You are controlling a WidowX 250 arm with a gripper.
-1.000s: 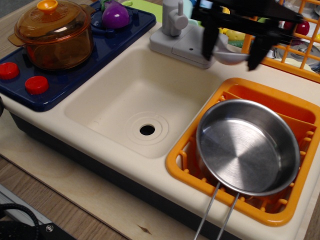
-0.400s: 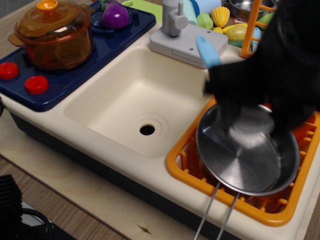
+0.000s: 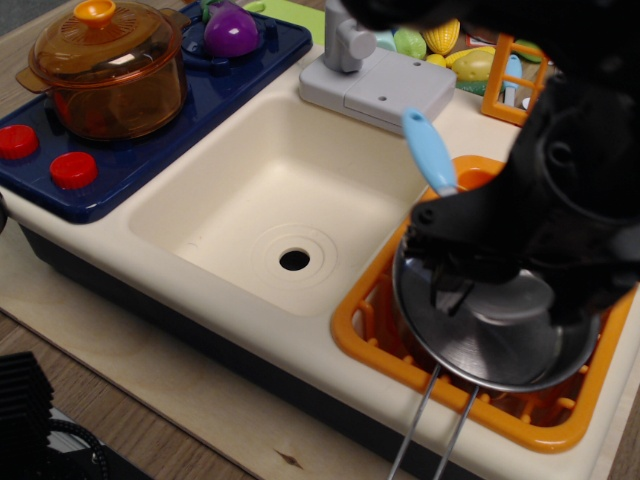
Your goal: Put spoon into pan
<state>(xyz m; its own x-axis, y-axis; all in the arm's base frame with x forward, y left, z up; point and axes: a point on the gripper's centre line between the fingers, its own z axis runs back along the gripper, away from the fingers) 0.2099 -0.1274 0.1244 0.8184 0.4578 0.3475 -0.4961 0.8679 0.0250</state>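
Note:
The spoon's light blue handle [image 3: 429,150] sticks up and to the left out of my black gripper [image 3: 470,270]; its grey bowl shows below the gripper, inside the pan. The gripper is shut on the spoon and hangs low over the far left part of the shiny steel pan [image 3: 500,340]. The pan sits in the orange dish rack [image 3: 368,330], with its two-wire handle [image 3: 440,425] pointing toward the front. The gripper body and arm cover the far half of the pan.
A cream sink basin [image 3: 280,200] with a drain lies left of the rack. A grey faucet [image 3: 350,40] stands behind it. An amber lidded pot [image 3: 110,65] and a purple eggplant [image 3: 232,30] sit on the blue stove [image 3: 160,130]. Toy vegetables [image 3: 440,35] lie at the back.
The gripper has come down from behind the sink to low over the pan, carrying the spoon; the blue handle has moved down and slightly right.

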